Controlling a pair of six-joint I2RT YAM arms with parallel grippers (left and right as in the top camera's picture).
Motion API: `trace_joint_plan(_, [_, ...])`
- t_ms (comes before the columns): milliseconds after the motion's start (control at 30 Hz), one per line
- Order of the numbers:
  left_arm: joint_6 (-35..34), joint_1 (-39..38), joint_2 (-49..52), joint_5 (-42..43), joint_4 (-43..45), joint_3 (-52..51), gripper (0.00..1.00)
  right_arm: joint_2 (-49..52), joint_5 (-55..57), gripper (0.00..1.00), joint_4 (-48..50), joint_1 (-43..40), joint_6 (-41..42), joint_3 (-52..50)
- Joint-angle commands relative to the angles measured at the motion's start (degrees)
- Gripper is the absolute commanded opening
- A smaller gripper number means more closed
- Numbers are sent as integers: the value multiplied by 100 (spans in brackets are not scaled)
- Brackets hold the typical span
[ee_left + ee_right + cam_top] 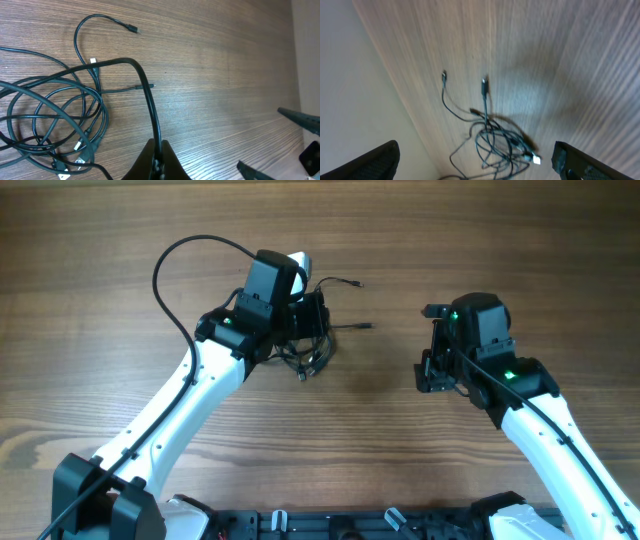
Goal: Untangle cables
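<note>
Left gripper [157,160] clamped on one strand of the cables [314,357]; right gripper [436,348] gaping over the wooden table [400,440], well apart from them.

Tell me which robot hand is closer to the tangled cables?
Left. The left gripper sits at the cables, pinching one strand; the right gripper hangs open, off to their side.

The right hand [475,147] shows as two dark fingers [375,162], one in each lower corner, spread wide apart. Beyond them, a tangle of thin black cables [492,142] lies on the wooden table [555,45]. Two loose ends [484,85] reach away from the tangle, side by side. A pale connector [536,160] sits at the tangle's right edge.
</note>
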Motion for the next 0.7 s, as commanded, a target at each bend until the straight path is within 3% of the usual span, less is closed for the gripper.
trace_joint_plan(0, [46, -9, 42, -120, 142, 42, 4, -46, -774, 100, 153, -13, -588, 94])
trace_joint_plan(100, [46, 190, 39, -111, 431, 46, 4, -20, -1495, 100, 852, -11, -2855, 94])
trace_joint_plan(200, [50, 654, -50, 289, 994, 55, 4, -20, -2402, 100, 920, -13, -4256, 94])
trace_joint_plan(300, [243, 1067, -76, 988, 1510, 55, 4, -17, -2387, 100, 1255, 31, -4826, 94])
trace_joint_plan(433, [754, 1392, -76, 1722, 1523, 55, 4, 323, -1963, 100, 1891, 192, -6415, 94])
trace_joint_plan(600, [992, 1628, -76, 2398, 1523, 55, 4, 1460, -2002, 79, 3143, 907, -7213, 94])
trace_joint_plan(667, [973, 1740, -76, 2396, 1523, 55, 4, 2015, -2094, 81, 3530, 1244, -7204, 94])
